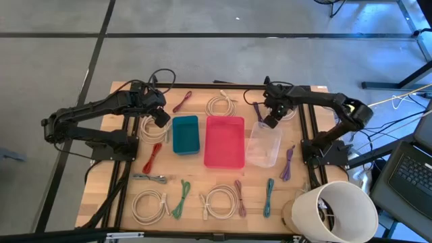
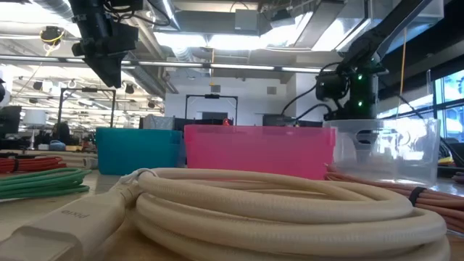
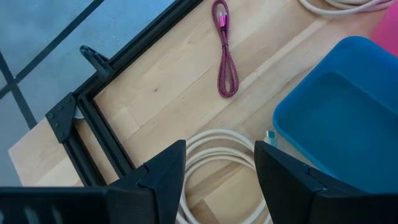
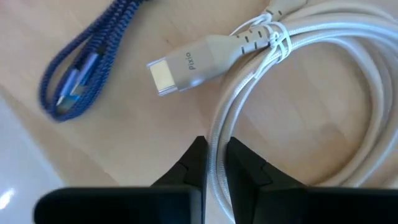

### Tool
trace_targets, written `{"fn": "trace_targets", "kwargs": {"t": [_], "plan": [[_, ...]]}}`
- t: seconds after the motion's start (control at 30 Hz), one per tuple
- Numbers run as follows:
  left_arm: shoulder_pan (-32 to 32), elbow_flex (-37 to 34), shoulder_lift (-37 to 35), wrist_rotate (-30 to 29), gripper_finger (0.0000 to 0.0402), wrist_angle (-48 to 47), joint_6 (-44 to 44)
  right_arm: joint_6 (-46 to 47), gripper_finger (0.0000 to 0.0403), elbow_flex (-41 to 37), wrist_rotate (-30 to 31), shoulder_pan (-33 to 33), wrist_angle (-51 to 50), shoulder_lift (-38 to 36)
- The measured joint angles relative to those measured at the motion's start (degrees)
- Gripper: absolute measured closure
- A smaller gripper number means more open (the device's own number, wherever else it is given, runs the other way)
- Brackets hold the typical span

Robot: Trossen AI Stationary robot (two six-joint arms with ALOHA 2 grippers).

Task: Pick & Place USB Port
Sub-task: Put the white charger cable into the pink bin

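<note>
Three bins mid-frame: blue, pink, clear. Right gripper clenched on white cable; left gripper released.

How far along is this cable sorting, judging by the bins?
Nothing looks done: the blue bin, pink bin and clear bin show no cables inside. In hand: the right hand has shut on the white coiled cable. The left hand hangs open above another coil. Every other cable is left on the table.
</note>
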Motion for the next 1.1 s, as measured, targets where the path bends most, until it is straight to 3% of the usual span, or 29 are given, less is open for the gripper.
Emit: {"fn": "trace_targets", "kwargs": {"t": [0.3, 0.57, 0.83, 1.1], "plan": [[0.0, 0.0, 0.0, -1.3, 0.0217, 0.0, 0.0, 3.7, 0.0367, 0.9, 1.1, 0.0, -5.7, -11.6], [0.0, 0.0, 0.0, -1.8, 0.0217, 0.0, 0.0, 8.9, 0.0367, 13.1, -2.6, 5.6, -10.9, -18.9], [0.0, 0.0, 0.0, -1.7, 0.0217, 0.0, -0.1, 17.3, 0.0367, 28.9, -3.9, 19.2, -11.3, -17.5], [0.0, 0.0, 0.0, -1.7, 0.0217, 0.1, -0.1, 24.2, 0.0367, 35.0, -5.2, 32.8, -5.9, -9.8]]}}
